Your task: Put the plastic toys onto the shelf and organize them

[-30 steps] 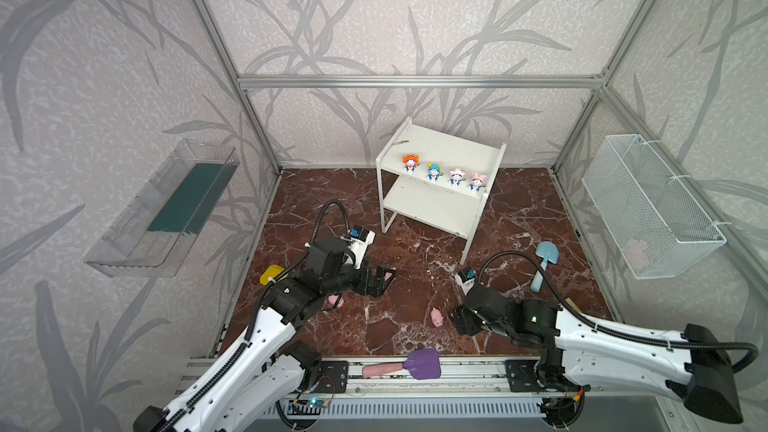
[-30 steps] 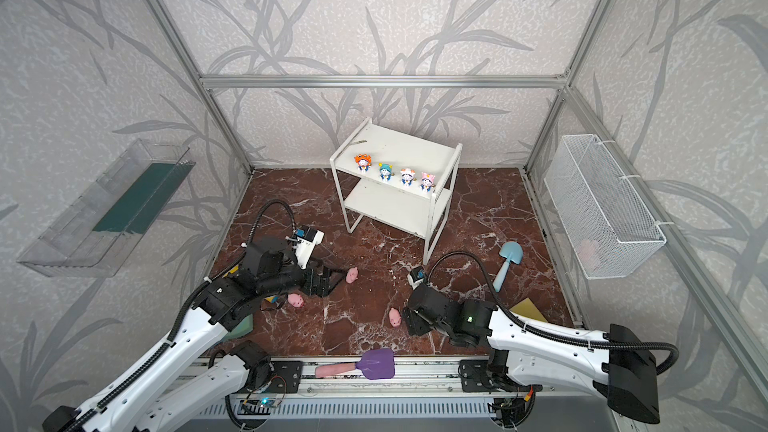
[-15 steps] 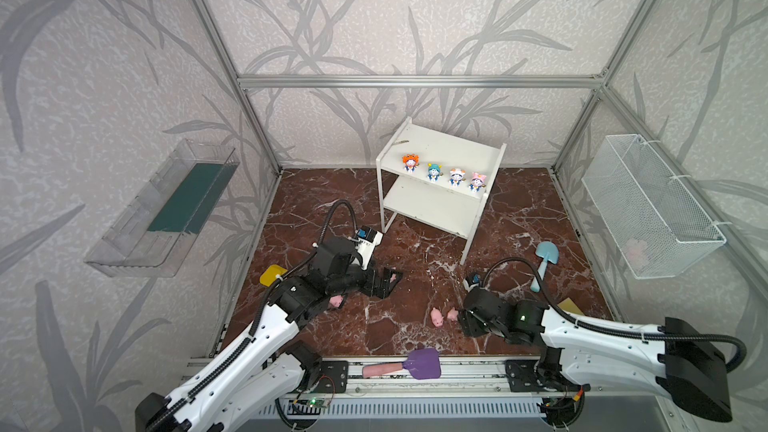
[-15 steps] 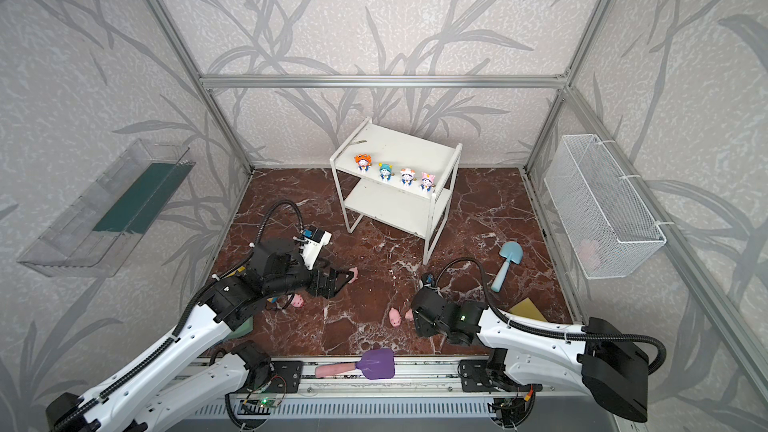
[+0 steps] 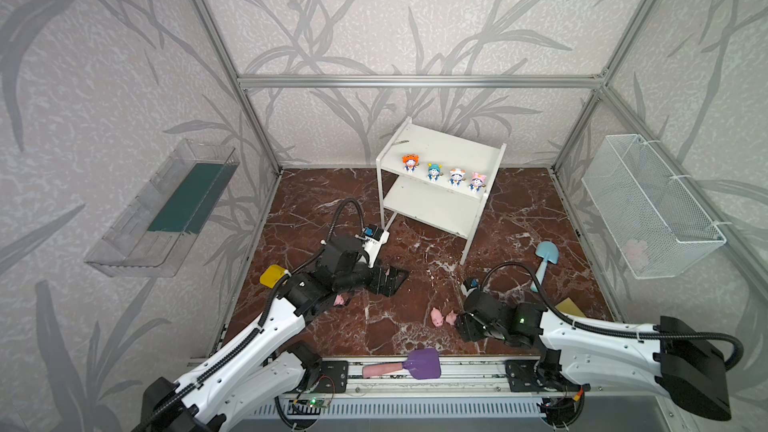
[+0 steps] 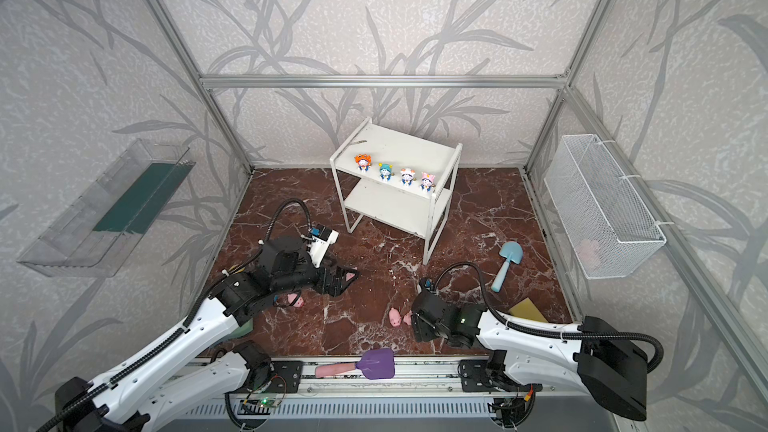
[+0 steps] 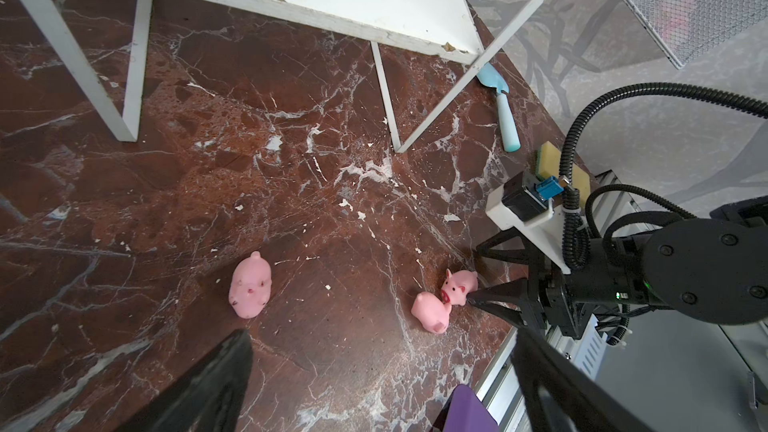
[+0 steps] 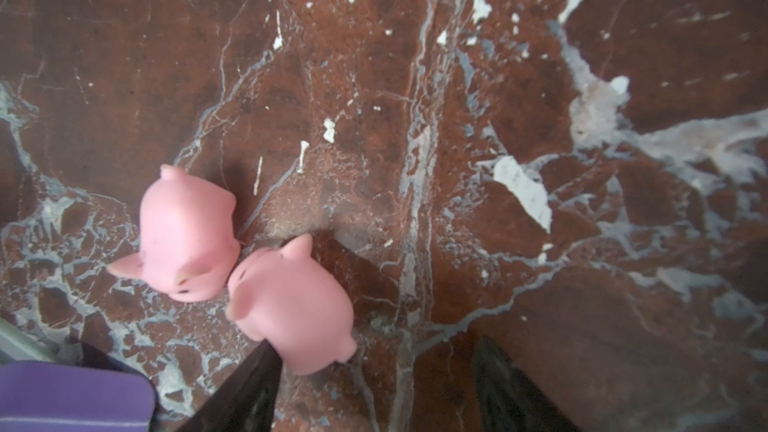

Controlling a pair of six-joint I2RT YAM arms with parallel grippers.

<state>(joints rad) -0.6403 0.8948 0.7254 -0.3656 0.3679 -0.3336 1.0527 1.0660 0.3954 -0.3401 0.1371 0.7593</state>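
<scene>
**Right gripper** (image 8: 376,342): fingers apart, nothing between them. Two pink pigs lie on the brown marble floor (image 5: 415,243) at its tip, heads together and touching.
- The nearer pig (image 8: 291,305) sits just ahead of one fingertip (image 8: 266,357), rump at that tip. Whether they touch cannot be told. It lies ahead of the gap, not inside it.
- The farther pig (image 8: 187,238) lies beyond, clear of both fingers.

**Left gripper** (image 5: 395,282): fingers spread wide, holding nothing.
- A third pig (image 7: 250,290) lies on the floor just ahead of the fingertips, in line with one of them, untouched.
- A fourth pig (image 6: 295,299) lies beside the left forearm, partly covered by it in both top views.

**Shelf** (image 5: 440,147): stands at the back of the floor, well apart from both grippers. Four figurines stand in a row along the front edge of its upper board:
- orange-hatted figurine (image 5: 409,162)
- teal-hatted figurine (image 5: 434,171)
- white-hatted figurine (image 5: 456,176)
- pink-hatted figurine (image 5: 477,181)

All four pigs are on the floor.
</scene>
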